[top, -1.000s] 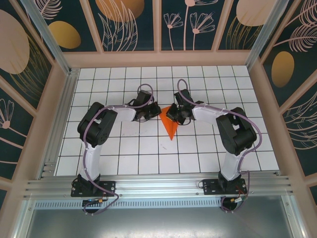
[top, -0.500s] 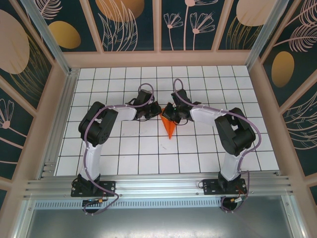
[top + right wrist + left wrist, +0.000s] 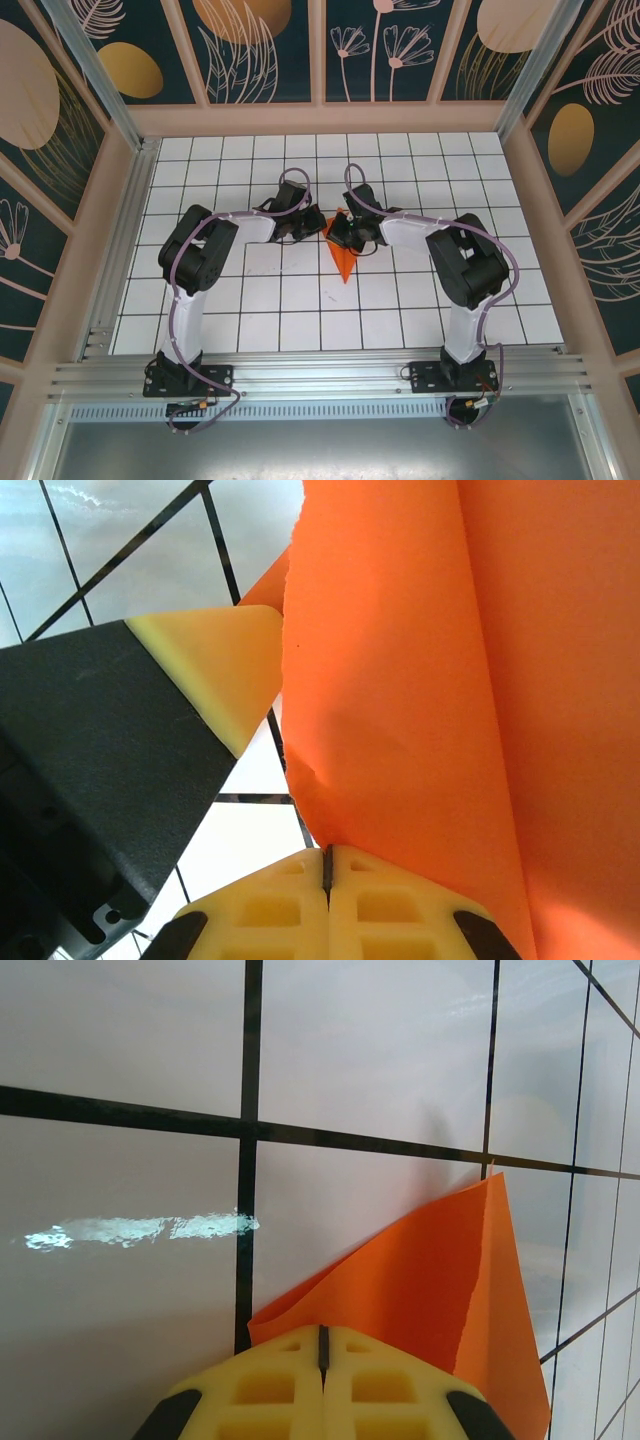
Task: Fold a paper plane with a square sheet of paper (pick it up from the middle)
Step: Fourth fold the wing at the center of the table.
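Grip is taken by the left hand (image 3: 322,1360) and right hand (image 3: 327,865), both clenched on the far end of the paper plane (image 3: 343,262), over the mid worktop (image 3: 250,300). A narrow dart is already formed; final creasing is judged left.

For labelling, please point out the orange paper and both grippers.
orange paper (image 3: 342,258): top external view, visible middle.
left gripper (image 3: 322,1336): left wrist view, between fingertips.
right gripper (image 3: 327,856): right wrist view, between fingertips.

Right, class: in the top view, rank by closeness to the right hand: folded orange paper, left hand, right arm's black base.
1. Folded orange paper, pinched in the right hand, mid-table.
2. Left hand, just left, also pinching it.
3. Right arm's black base, near edge.
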